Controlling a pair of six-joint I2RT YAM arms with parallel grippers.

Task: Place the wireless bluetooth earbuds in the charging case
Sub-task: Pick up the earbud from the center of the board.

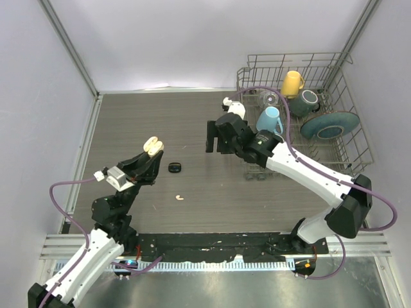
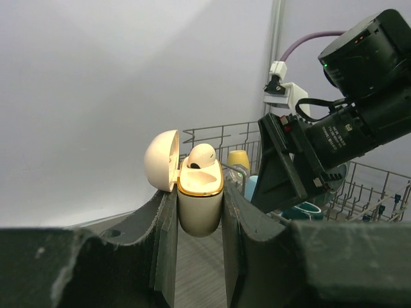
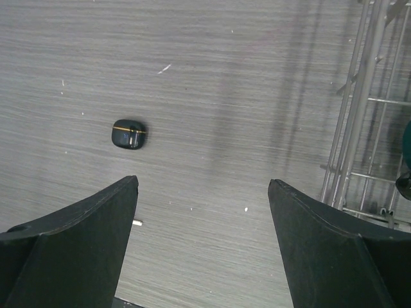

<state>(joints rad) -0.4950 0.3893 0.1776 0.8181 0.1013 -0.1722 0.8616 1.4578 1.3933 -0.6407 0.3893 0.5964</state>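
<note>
With your left gripper clamped on the open cream case, one earbud seated in it, hold it level and come down squarely over the second earbud lying loose on the table nearby, because your right gripper hangs wide open, holding nothing.

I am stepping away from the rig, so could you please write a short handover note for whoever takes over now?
Left gripper: shut on the cream charging case, lid open, held up.
Right gripper: open, empty, above the table.
Done: one cream earbud sits in the case.
Left: the loose cream earbud lies on the table, near a closed black case; pick it up and seat it.
</note>
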